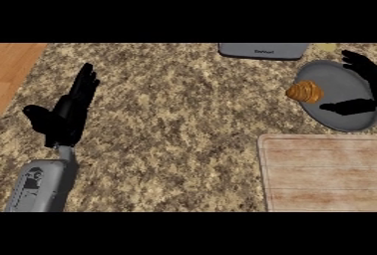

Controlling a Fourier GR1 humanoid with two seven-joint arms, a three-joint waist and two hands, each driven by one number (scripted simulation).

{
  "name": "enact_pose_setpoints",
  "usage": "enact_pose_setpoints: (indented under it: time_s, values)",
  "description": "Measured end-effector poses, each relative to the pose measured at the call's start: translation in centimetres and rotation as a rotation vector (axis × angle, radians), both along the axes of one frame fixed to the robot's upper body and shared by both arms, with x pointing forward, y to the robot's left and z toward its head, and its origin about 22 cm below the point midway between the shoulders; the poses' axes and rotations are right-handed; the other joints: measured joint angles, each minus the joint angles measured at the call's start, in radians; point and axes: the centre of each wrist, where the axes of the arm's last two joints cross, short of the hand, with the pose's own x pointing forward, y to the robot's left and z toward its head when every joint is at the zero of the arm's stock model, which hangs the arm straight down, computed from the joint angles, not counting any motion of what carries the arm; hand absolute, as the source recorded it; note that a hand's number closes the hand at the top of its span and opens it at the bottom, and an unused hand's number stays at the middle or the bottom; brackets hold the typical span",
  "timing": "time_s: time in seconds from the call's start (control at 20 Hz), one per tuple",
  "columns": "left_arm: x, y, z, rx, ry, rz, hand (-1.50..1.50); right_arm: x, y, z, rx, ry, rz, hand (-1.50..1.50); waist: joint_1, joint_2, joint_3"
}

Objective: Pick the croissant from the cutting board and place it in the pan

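**Golden croissant in pan, both hands open**

Croissant (pixel 304 91) sits on the left part of the grey pan (pixel 340 82), near the counter's (pixel 177 114) far right corner. It lies across the rim, at the pan's left edge.

Right hand (pixel 358 67) is over the pan's right side. Fingers are spread apart, thumb (pixel 347 106) stretched across the pan's lower part. Hand is not touching the croissant; there is a clear gap between them. Nothing held.

Cutting board (pixel 318 172) is at the counter's near right corner, just below the pan, bare wood showing.

Left hand (pixel 68 110) is over the counter's left side, well apart from pan and board. Fingers straight and pointing toward the far edge, thumb out to the left, holding nothing. Grey forearm (pixel 38 185) enters from the near left corner.

Grey flat object (pixel 263 51) lies at the far edge, just left of the pan; cannot tell what it is. Strip of orange wood (pixel 16 64) runs along the counter's far left corner.
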Motion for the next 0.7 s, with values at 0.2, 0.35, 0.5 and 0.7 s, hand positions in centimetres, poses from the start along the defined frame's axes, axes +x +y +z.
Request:
enact_pose_setpoints:
  time_s: [0.2, 0.35, 0.5, 0.7]
  values:
    - [-0.3, 0.4, -0.1, 0.003, 0.003, 0.016, 0.0, -1.5, -2.5, 0.1, 0.144, -0.048, 0.0, -1.5, -0.015, -0.006, -0.001]
    - [-0.3, 0.5, -0.2, 0.002, 0.006, 0.031, 0.0, -3.5, -5.1, 0.2, 0.242, -0.04, 0.041, -1.5, -0.031, -0.01, -0.001]
    - [-0.3, 1.1, -0.1, 0.006, 0.012, 0.04, 0.0, -5.3, -7.5, 0.7, 0.281, -0.015, 0.046, -1.5, -0.042, -0.016, -0.002]
    - [-1.1, 1.6, -0.8, 0.005, 0.02, 0.055, 0.0, -8.1, -10.6, 1.5, 0.287, -0.001, 0.023, -1.5, -0.056, -0.022, -0.002]
